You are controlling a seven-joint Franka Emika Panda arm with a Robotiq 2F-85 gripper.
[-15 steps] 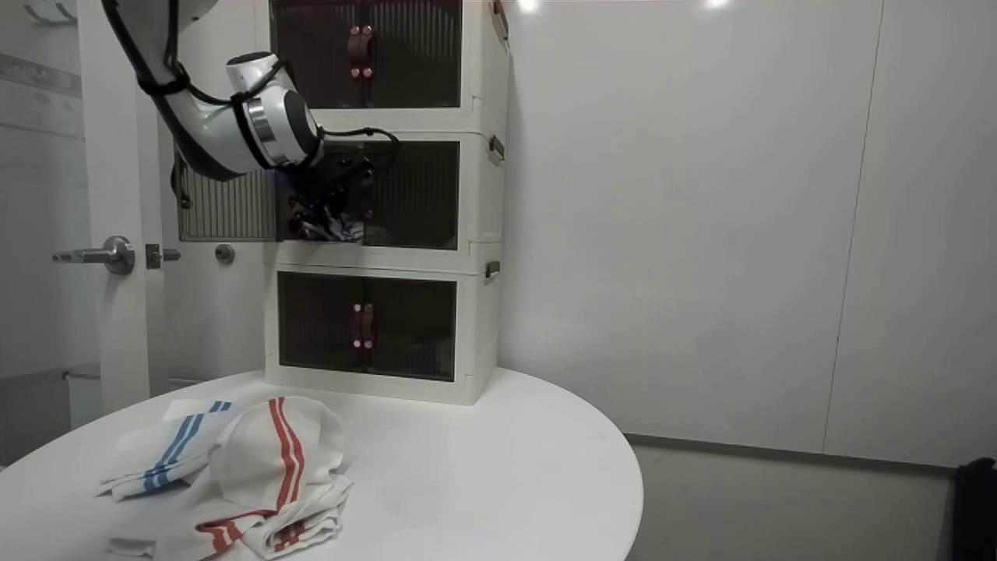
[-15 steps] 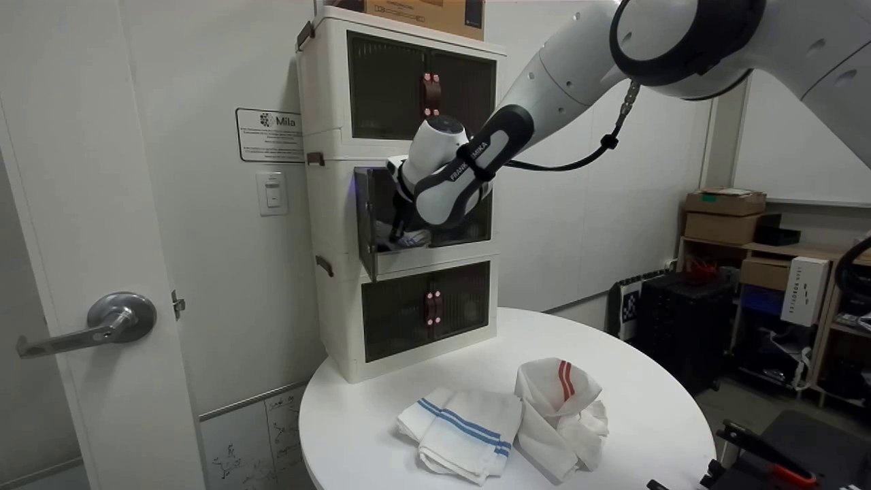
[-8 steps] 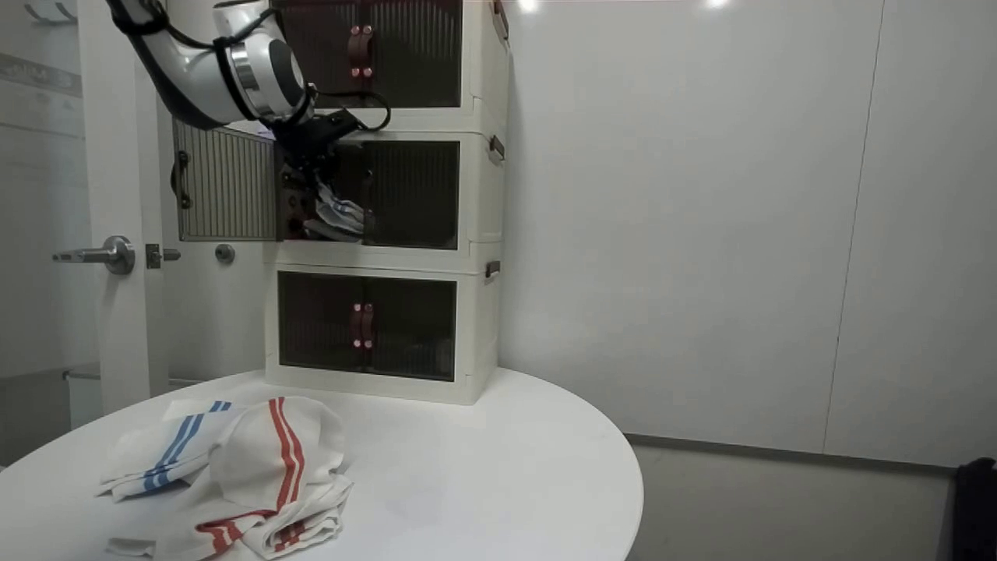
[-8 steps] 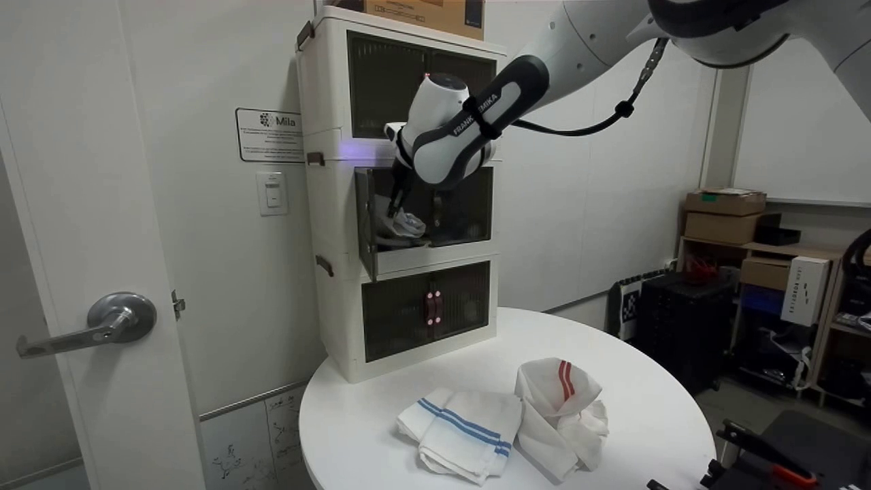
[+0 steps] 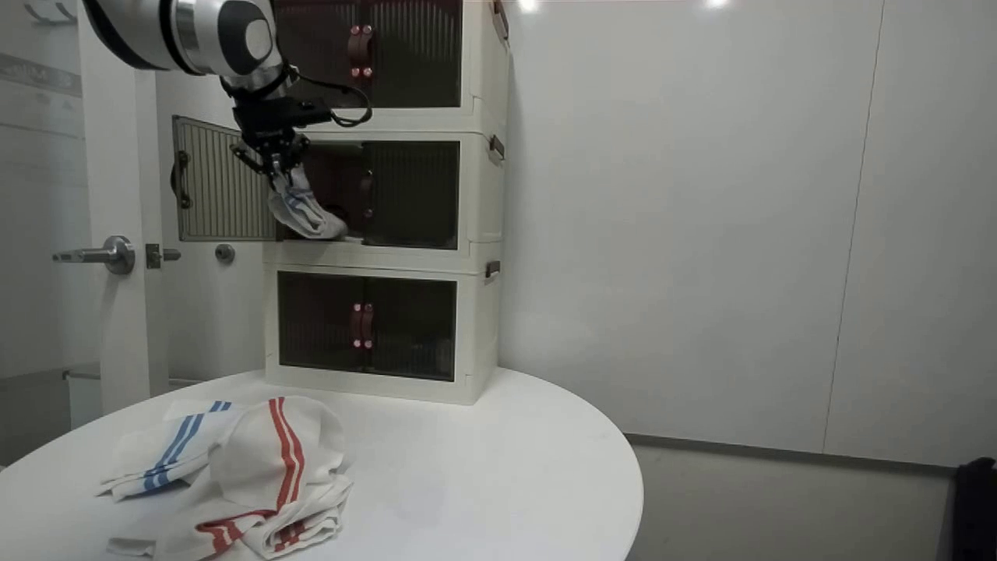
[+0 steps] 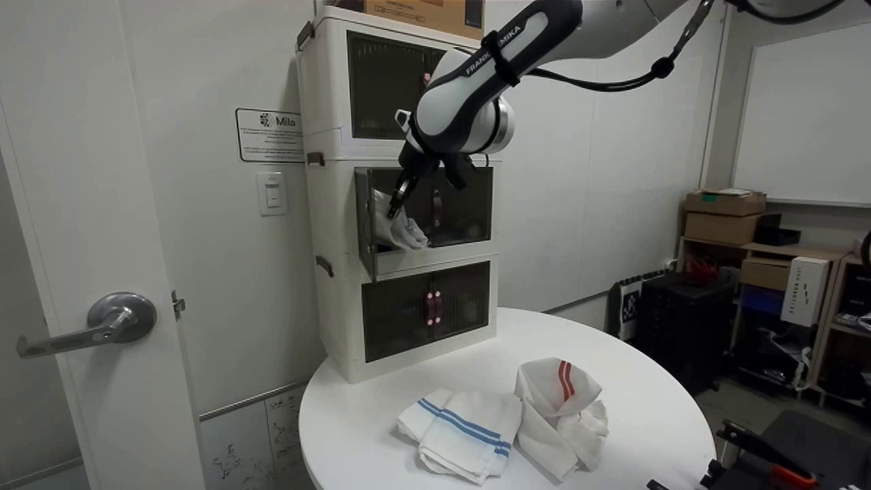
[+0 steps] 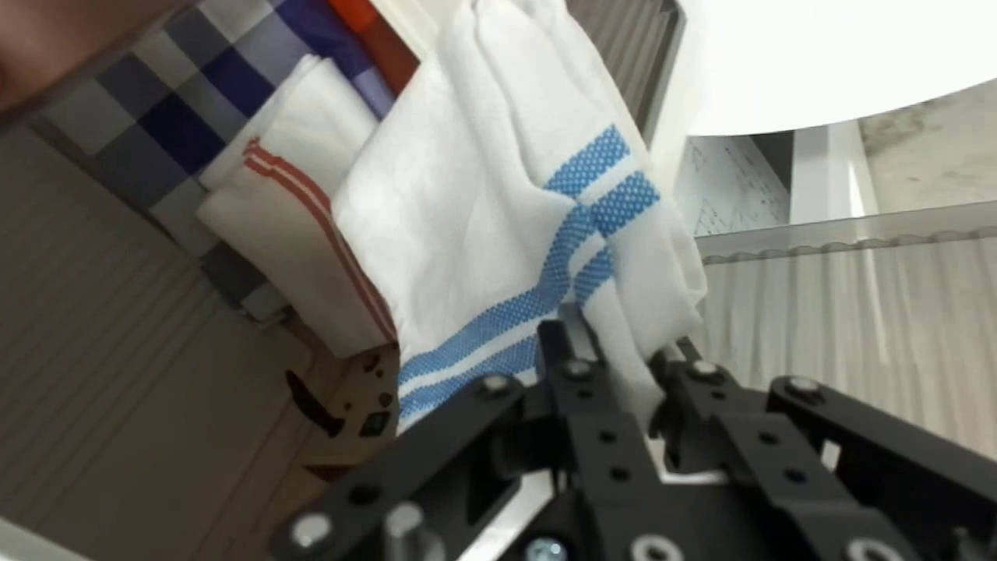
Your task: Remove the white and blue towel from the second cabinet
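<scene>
white cloth towel with blue stripes (image 7: 483, 234) clamped at the front of the white three-tier plastic cabinet stack (image 5: 484, 327)

a bunched part of the towel is clamped between the fingers (image 7: 588, 413) of the black two-finger gripper (image 7: 623, 354), by which it is held at the open front of the stack's white middle cabinet (image 5: 484, 202). the towel is hung downward from them, and its lower end is seen at the cabinet's lower edge; whether that edge is touched cannot be told. the gripper is carried by a white and black jointed robot arm (image 6: 439, 109), seen in front of the stack in both exterior views.

at the stack's middle cabinet, a ribbed translucent door (image 5: 222, 187) is swung outward, and a dark ribbed door (image 5: 411, 195) beside it is closed. inside the middle cabinet, in the wrist view, a folded white towel with red stripes (image 7: 304, 210) is seen over a blue, grey and white checked cloth (image 7: 179, 109); an orange-red item (image 7: 382, 47) is partly shown near it, its kind being unclear.

the stack is supported by a round white table (image 5: 498, 467). on the table, in front of the stack, a flat-folded white towel with paired blue stripes (image 6: 469, 439) and a crumpled white towel with paired red stripes (image 6: 561, 401) are placed just beside each other. a brown cardboard box (image 6: 425, 15) is set on top of the stack.
</scene>
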